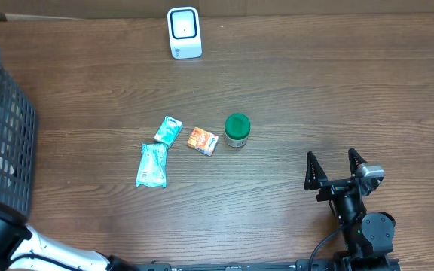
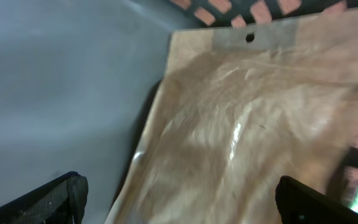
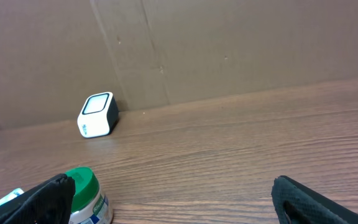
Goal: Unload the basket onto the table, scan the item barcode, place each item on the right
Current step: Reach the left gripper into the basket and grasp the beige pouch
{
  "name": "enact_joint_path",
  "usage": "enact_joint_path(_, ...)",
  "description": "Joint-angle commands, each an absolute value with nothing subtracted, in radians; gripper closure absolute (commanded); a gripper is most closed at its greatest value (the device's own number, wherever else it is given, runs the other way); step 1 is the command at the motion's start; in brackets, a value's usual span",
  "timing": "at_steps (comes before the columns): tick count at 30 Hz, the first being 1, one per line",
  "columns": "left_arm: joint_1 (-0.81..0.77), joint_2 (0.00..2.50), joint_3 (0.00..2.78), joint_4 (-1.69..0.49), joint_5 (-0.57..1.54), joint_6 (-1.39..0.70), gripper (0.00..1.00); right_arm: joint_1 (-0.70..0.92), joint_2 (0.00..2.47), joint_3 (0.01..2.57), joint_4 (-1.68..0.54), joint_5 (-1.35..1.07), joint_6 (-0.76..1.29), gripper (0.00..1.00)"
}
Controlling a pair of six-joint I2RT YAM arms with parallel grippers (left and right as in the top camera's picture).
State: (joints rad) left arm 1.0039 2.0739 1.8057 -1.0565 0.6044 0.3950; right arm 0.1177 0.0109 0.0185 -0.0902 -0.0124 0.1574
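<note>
A wide brown wooden surface [image 1: 315, 90] is seen from overhead, backed along its far edge by a cardboard wall [image 3: 229, 50]. At the left edge a dark grey mesh basket [image 1: 6, 135] is placed, and part of the left arm [image 1: 21, 245] is seen at the lower left corner beside it. In the left wrist view a tan pouch [image 2: 247, 137] with a punched hang hole at its top is shown lying against the basket's grey inner wall. The left pincer [image 2: 185, 208] is spread wide above the pouch, released, with nothing gripped between its dark fingertips. At the lower right of the surface the right pincer [image 1: 332, 164] is held well above the wood, likewise released and empty, its two fingers pointed toward the far edge. A white barcode scanner [image 1: 184, 32] is stood upright near the far edge, well apart from both pincers. Near the middle of the surface four items are grouped: a larger teal packet [image 1: 151, 165] at the left, a smaller teal packet [image 1: 168, 129] just beyond it, an orange packet [image 1: 203, 141] beside that, and a green-lidded jar [image 1: 237, 129] at the right, placed upright.
</note>
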Motion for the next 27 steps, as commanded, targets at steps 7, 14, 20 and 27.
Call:
enact_joint_path(7, 0.982, 2.1, 1.831, -1.036, 0.792, 0.469, 0.0, 0.112, 0.003, 0.008, -0.084, -0.012, 0.16, 0.0)
enact_joint_path(14, 0.941, 2.101, 1.829, -1.077, 0.728, 0.517, 0.0, 0.112, 0.003, 0.008, -0.084, -0.012, 0.16, 0.0)
enact_joint_path(20, 0.908, 2.104, 1.815, -1.079, 0.585, 0.511, 0.01, 0.112, 0.003, 0.008, -0.084, -0.012, 0.16, 0.0)
enact_joint_path(27, 0.888, 2.112, 1.813, -1.029, 0.308, 0.322, 0.07, 0.112, 0.003, 0.008, -0.084, -0.012, 0.16, 0.0)
